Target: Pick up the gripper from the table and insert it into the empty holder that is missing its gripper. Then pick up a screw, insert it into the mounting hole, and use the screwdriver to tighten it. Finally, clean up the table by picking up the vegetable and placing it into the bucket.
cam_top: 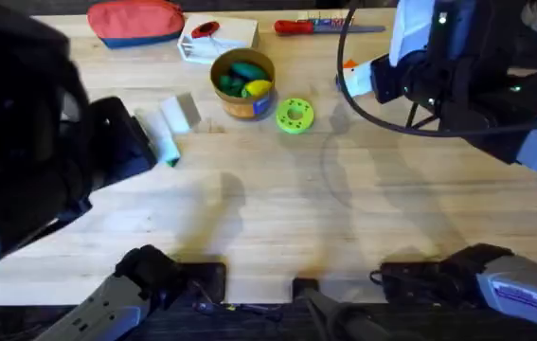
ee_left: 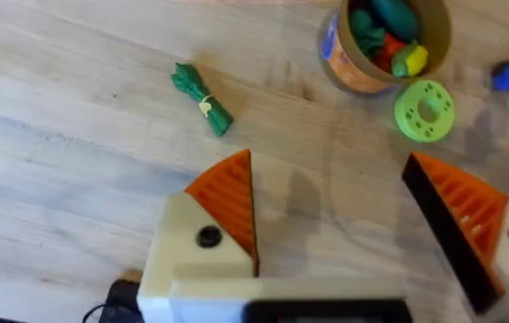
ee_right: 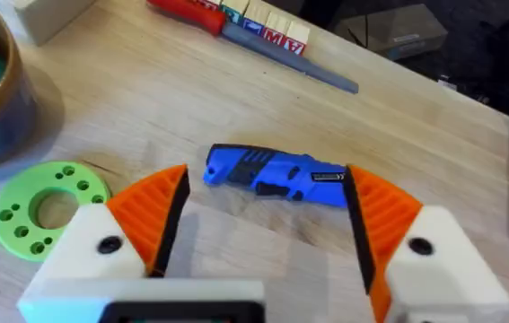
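While my right gripper [ee_right: 258,224] hangs open over the screwdriver [ee_right: 276,175], my left gripper [ee_left: 330,215] gapes above bare table [ee_left: 74,161]; the vegetable [ee_left: 202,99] lies nearby, perhaps tied.

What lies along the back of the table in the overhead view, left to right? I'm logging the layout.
Red pouch → white box → bucket → green disc → red-handled tool → right gripper.
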`<state>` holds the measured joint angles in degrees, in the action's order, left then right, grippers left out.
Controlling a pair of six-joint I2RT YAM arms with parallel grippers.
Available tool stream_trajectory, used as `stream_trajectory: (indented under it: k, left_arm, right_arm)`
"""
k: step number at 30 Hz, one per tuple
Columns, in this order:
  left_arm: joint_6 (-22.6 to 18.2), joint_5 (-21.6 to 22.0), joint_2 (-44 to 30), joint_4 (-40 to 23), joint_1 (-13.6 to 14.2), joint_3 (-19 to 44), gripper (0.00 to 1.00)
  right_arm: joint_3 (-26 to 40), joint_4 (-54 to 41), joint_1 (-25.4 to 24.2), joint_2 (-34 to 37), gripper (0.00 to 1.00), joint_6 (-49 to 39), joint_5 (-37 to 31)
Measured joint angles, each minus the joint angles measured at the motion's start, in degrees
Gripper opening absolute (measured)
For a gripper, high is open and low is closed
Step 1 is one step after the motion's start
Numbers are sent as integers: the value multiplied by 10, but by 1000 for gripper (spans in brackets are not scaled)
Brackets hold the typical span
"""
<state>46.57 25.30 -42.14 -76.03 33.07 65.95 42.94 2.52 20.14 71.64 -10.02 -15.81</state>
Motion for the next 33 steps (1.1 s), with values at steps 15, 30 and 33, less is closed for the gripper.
stream_trajectory:
  k: [15,30,33]
  left_arm:
    - [70,-60,-211,16,-263,-3,986]
    - [-6,-157,-371,214,-416,-115,986]
    - [-10,-162,-401,232,-439,-116,986]
  right_arm:
    - [0,0,0,0,992,0,0]
    - [0,-8,0,0,992,0,0]
    - [0,-13,0,0,992,0,0]
